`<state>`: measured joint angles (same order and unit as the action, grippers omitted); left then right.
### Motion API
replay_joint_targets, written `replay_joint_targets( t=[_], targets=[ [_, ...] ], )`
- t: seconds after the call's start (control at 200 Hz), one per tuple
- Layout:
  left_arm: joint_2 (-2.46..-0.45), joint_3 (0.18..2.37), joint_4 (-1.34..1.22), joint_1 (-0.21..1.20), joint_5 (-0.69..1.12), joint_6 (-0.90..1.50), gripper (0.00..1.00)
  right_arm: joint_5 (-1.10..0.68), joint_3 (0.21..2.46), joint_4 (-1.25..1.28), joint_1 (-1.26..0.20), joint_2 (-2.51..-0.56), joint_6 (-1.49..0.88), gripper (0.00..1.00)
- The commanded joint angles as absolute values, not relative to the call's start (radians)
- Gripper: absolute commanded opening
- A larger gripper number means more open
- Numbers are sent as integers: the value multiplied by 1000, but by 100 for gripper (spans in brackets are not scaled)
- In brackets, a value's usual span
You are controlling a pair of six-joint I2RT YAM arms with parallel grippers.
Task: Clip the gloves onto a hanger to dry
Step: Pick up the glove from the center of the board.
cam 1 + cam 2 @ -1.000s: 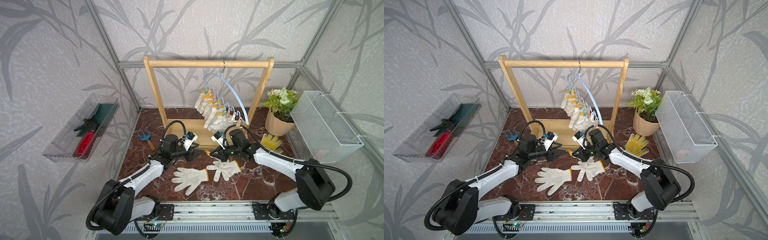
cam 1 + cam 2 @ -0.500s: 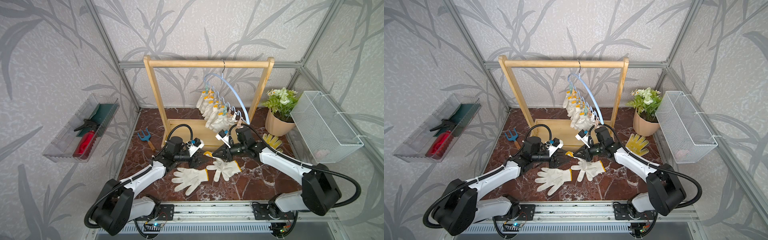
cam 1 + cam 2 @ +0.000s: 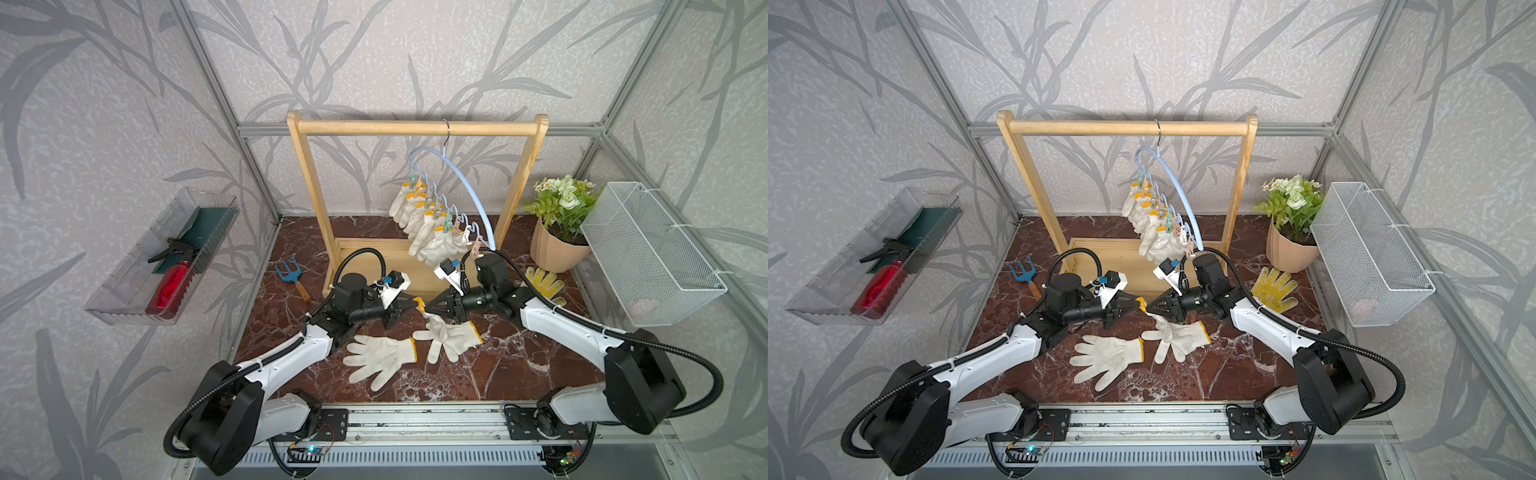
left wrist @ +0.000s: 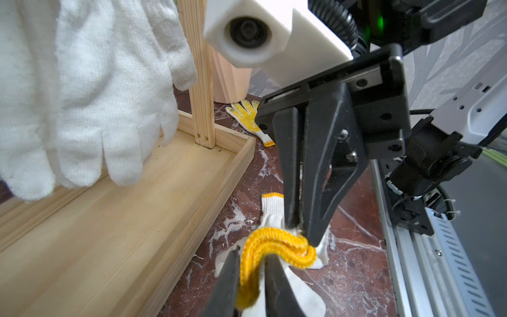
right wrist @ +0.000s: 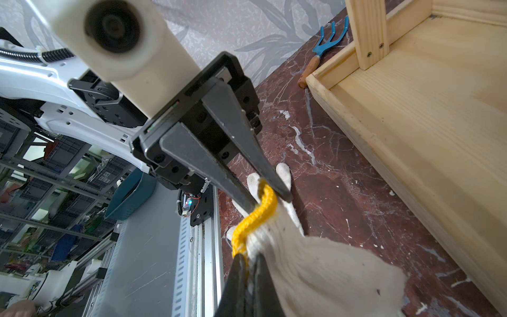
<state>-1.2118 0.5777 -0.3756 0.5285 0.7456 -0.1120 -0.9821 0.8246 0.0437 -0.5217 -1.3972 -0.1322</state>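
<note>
The left claw [image 4: 252, 255] and right claw [image 4: 300, 232] face tip to tip above the counter [image 3: 519, 374], each clenched on the yellow cuff of one glove [image 5: 329, 274]. Only the top views show the hanger [image 3: 470, 189], hooked on the wooden rack [image 3: 415, 126] behind, with gloves [image 3: 424, 224] clipped along it.

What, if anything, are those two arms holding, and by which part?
One off-white knitted glove: the left gripper and the right gripper each pinch its yellow cuff edge, at neighbouring spots.
</note>
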Motion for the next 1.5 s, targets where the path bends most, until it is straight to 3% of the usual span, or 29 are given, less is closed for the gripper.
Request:
replay_joint_targets(
  t=[0.0, 0.05, 0.23, 0.72, 0.84, 1.07, 1.165, 1.495],
  targets=[
    [-1208, 597, -378, 535, 750, -109, 6, -912, 797, 89, -513, -1342, -126, 27],
    [-1207, 610, -359, 535, 739, -103, 0, -865, 777, 96, -515, -1316, -103, 35],
    [-1217, 685, -244, 535, 679, -89, 0, -669, 697, 132, -577, -1185, 63, 45],
    [-1243, 781, -83, 547, 755, -102, 0, -352, 682, 214, -673, -1164, 206, 47],
    [-1238, 782, -68, 549, 758, -117, 0, -354, 688, 224, -673, -1177, 232, 47],
    [-1237, 782, -72, 549, 769, -125, 0, -530, 716, 207, -673, -1219, 213, 47],
    [-1235, 779, -73, 548, 770, -126, 0, -524, 706, 213, -673, -1216, 204, 43],
    [-1232, 769, -82, 549, 786, -131, 0, -522, 701, 214, -672, -1207, 195, 13]
  ],
)
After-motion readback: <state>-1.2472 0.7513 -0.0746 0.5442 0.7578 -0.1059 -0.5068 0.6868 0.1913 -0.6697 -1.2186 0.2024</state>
